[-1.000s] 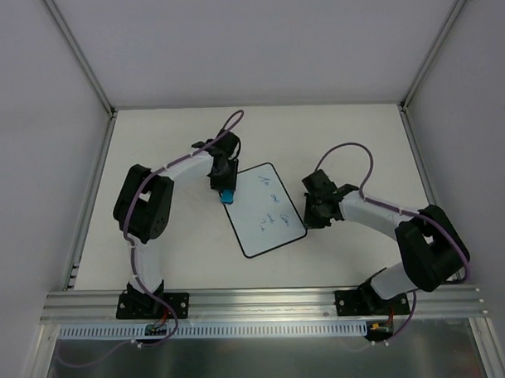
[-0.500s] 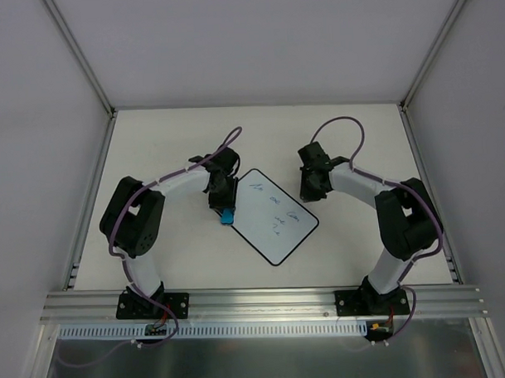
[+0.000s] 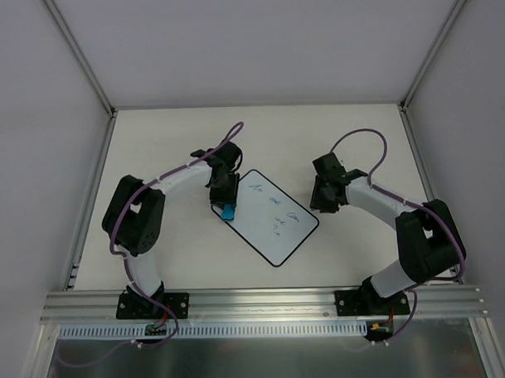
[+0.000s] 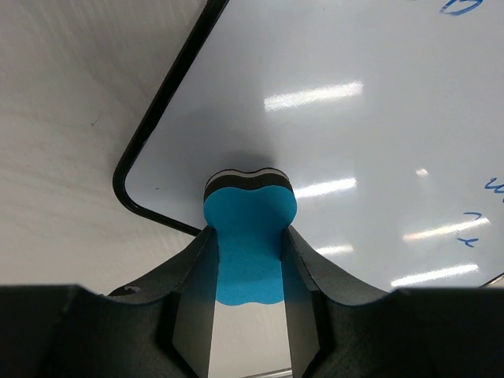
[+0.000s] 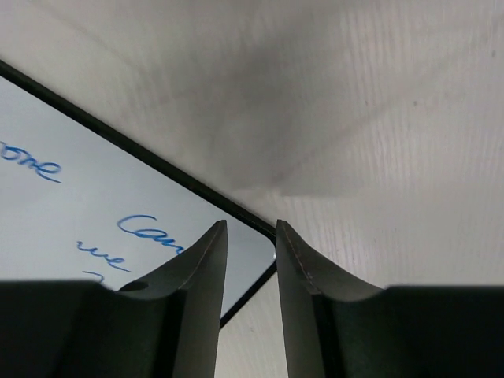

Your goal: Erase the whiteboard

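The whiteboard (image 3: pixel 274 225) lies askew on the table, white with a thin black rim and blue handwriting. My left gripper (image 3: pixel 226 208) is shut on a blue eraser (image 3: pixel 228 212) at the board's left corner. In the left wrist view the eraser (image 4: pixel 250 244) sits pinched between the fingers of the left gripper (image 4: pixel 248 230), its dark felt face towards the whiteboard (image 4: pixel 354 118). My right gripper (image 3: pixel 322 205) hovers at the board's right corner. Its jaws (image 5: pixel 250 224) stand a little apart, with the whiteboard (image 5: pixel 79 205) corner showing through the gap.
The pale table (image 3: pixel 168 142) is boxed in by white walls with aluminium posts at the back corners. An aluminium rail (image 3: pixel 256 301) carrying both arm bases runs along the near edge. Purple cables loop over both arms.
The whiteboard turned and slid toward the right while my right gripper was shut at its corner. The right jaws have now parted. My left gripper keeps the eraser at the board's left corner.
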